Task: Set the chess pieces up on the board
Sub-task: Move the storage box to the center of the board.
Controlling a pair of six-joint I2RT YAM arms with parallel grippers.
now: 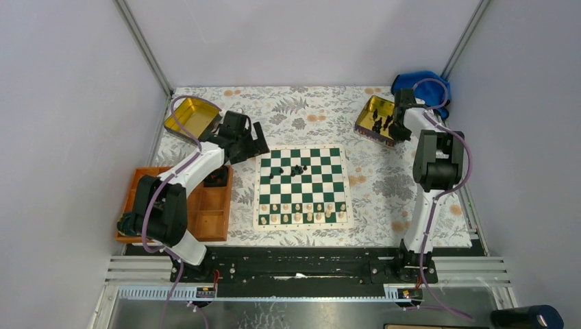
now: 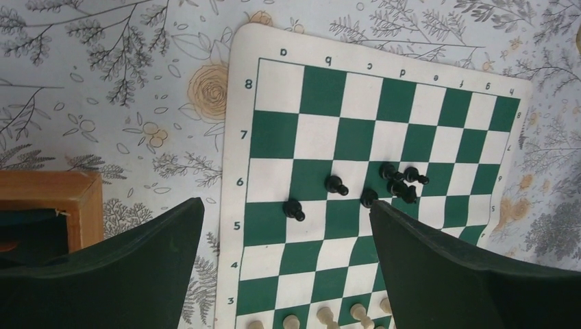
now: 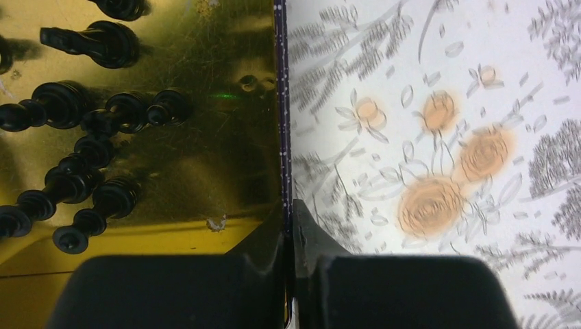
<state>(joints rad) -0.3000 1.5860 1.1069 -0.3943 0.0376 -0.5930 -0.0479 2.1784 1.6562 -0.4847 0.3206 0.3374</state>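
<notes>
Several chess pieces [image 2: 334,184] cluster on the board [image 2: 274,137], just ahead of the released left pincer [image 2: 284,208], the nearer one; others lie in the gold tin [image 3: 205,171] whose wall the right pincer [image 3: 289,229] clenches.

**Board at centre, tray to the left, tins in the far corners**

The square green-and-white chessboard [image 1: 303,188] lies mid-way across the floral-cloth worktop [image 1: 301,110]. Small black chess pieces [image 1: 296,169] cluster on its far half, and cream chess pieces [image 1: 307,207] line its two near rows. The orange wooden compartment tray [image 1: 214,216] sits to its left. The left gold metal tin [image 1: 183,116] lies far left. The right gold metal tin [image 1: 370,111], far right, holds more black pieces.
</notes>
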